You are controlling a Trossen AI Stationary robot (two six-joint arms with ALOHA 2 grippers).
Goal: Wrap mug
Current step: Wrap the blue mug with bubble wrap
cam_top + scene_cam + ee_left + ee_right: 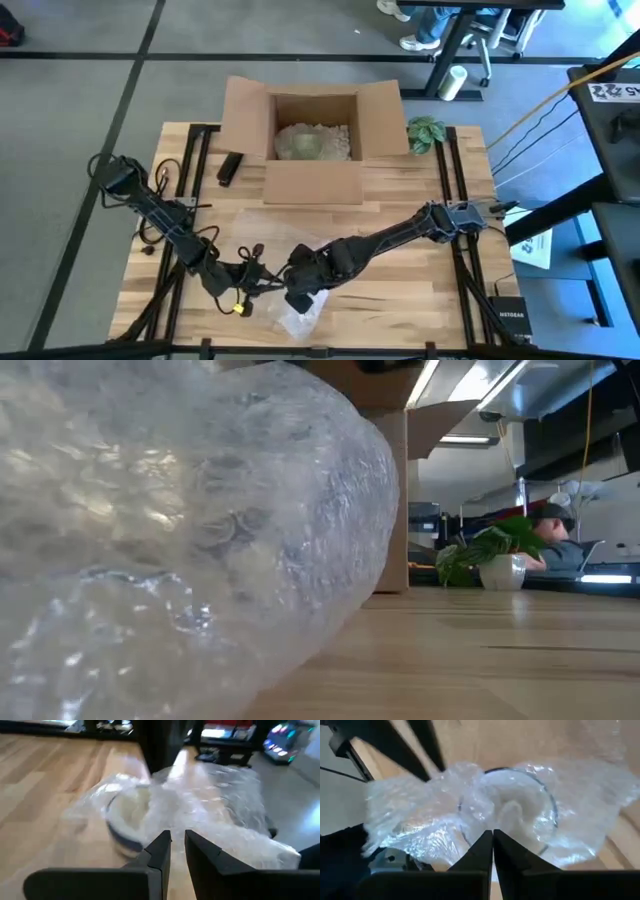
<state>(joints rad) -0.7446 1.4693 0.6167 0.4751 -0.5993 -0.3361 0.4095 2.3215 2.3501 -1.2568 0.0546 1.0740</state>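
A white mug with a dark blue rim [125, 827] stands upright at the table's near edge, inside crumpled clear bubble wrap [300, 318]. The wrap fills about the left half of the low view [180, 530]. In the right wrist view the mug's mouth [520, 805] faces the camera through the wrap. My left gripper [262, 283] sits just left of the bundle, its fingers nearly together [177, 837] at the wrap's edge. My right gripper [298, 298] is over the bundle, fingers shut [493, 834] in front of the mug's mouth. My left gripper is by the bubble wrap's edge beside the mug's rim [172, 822] with nothing between its fingertips, coming low from the table's left. The wrap lies slack on the table; the number of layers does not show. My right gripper's shut fingertips rest against the wrap at the mug's mouth [495, 817], slanting down from the right. Whether a layer is caught between them cannot be told.
An open cardboard box [312, 135] holding a wrapped bundle stands at the table's far middle, with a small plant [427, 132] to its right and a black object [230, 168] to its left. A yellow piece [238, 308] lies by the left gripper. Bare wood lies between.
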